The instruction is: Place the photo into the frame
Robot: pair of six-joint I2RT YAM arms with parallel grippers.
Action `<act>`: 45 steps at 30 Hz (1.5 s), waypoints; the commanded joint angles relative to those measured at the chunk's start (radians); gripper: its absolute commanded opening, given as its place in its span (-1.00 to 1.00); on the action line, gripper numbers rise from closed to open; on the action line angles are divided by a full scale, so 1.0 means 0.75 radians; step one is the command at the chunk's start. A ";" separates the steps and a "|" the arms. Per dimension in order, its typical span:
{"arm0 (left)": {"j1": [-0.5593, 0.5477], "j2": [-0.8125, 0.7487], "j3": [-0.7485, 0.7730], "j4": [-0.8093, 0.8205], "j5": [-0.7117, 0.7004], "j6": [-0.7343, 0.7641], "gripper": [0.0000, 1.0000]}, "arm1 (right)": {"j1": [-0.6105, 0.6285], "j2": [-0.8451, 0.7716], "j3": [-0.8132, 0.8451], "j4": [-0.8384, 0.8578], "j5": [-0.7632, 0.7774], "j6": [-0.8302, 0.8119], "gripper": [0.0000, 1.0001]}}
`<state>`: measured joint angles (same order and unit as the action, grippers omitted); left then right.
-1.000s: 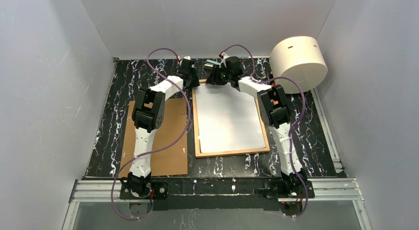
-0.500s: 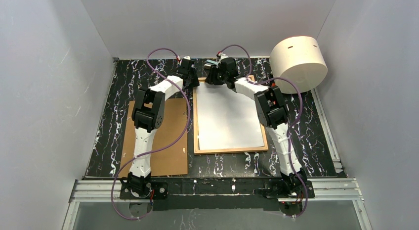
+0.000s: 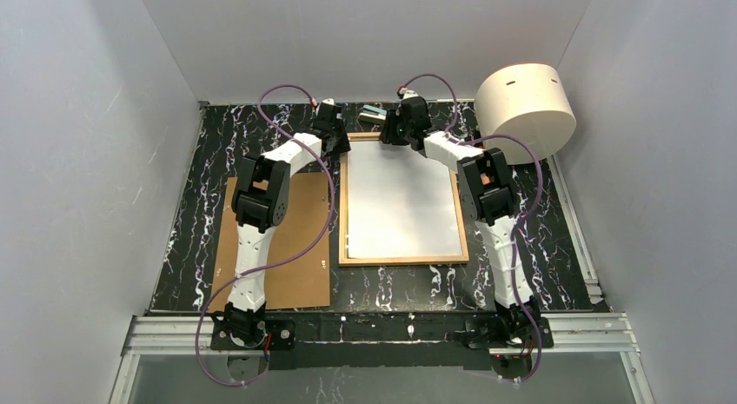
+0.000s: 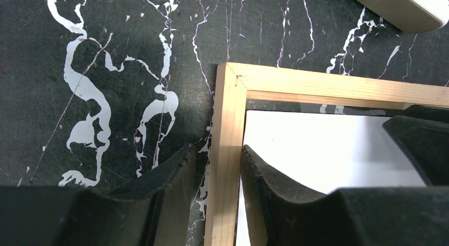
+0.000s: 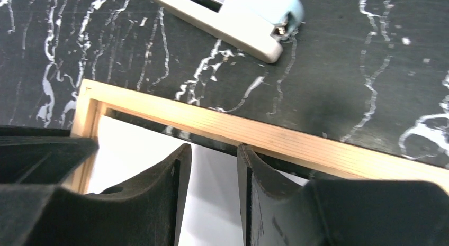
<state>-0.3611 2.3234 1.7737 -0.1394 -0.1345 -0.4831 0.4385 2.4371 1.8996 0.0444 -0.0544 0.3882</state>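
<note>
**Top view:** frame (image 3: 401, 261) is now squared to the table (image 3: 195, 204). In the pic a sec back it is seen skewed, w/ near-R corner swung out. Photo (image 3: 401, 204) is laid inside it, white back up. Insertion is thus judged about done, and the squaring prob. readies things for the board (image 3: 278, 248), which is left beside the frame. R gripper (image 3: 388, 140) is shifted a bit R along the far rail vs. before. L gripper (image 3: 337, 145) is kept at the far-L corner.

**L wrist:** jaws are spread astride the L rail. The inner pad (image 4: 265, 188) is set against the wood, but a strip of table is seen at the outer pad, so no pinch is made. A thin gap is left btw. photo and far rail.

**R wrist:** jaws are part-spread, nothing pinched, and only photo is seen between them. Tips are set just inside the far rail. Stapler (image 5: 233, 18) is seen beyond, apart from the frame.
</note>
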 commanded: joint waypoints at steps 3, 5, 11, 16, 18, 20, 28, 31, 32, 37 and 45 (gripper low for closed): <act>0.016 0.054 -0.034 -0.270 0.143 0.000 -0.20 | -0.049 -0.179 0.002 -0.149 -0.033 -0.061 -0.05; 0.019 0.036 -0.003 -0.274 0.201 0.000 -0.13 | -0.058 -0.215 0.009 -0.181 -0.014 -0.065 -0.02; 0.023 -0.020 0.086 -0.291 0.270 -0.014 0.03 | -0.102 -0.273 0.015 -0.249 0.030 -0.072 0.11; 0.022 0.018 0.166 -0.280 0.248 -0.016 0.15 | -0.120 -0.211 0.071 -0.303 -0.104 -0.091 0.15; 0.023 0.049 0.191 -0.261 0.234 -0.025 0.18 | -0.119 -0.187 0.064 -0.296 -0.160 -0.084 0.15; 0.023 0.074 0.203 -0.231 0.205 -0.034 0.22 | -0.120 -0.170 0.059 -0.281 -0.203 -0.070 0.15; 0.021 0.140 0.195 -0.142 0.016 -0.052 0.42 | -0.118 -0.071 0.092 -0.250 -0.310 -0.046 0.07; 0.020 0.172 0.203 -0.135 -0.034 -0.060 0.42 | -0.118 -0.043 0.098 -0.242 -0.327 -0.033 0.05; 0.020 0.182 0.208 -0.135 -0.045 -0.063 0.40 | -0.117 -0.039 0.098 -0.239 -0.327 -0.032 0.04; 0.019 0.216 0.216 -0.135 -0.074 -0.082 0.21 | -0.117 -0.030 0.095 -0.227 -0.309 -0.031 0.03; 0.018 0.222 0.184 -0.165 -0.078 -0.044 0.04 | -0.125 -0.055 0.070 -0.267 -0.102 -0.037 0.06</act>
<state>-0.3496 2.4245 1.9461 -0.1570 -0.1684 -0.5343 0.3496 2.4123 1.9285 -0.1555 -0.2283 0.3641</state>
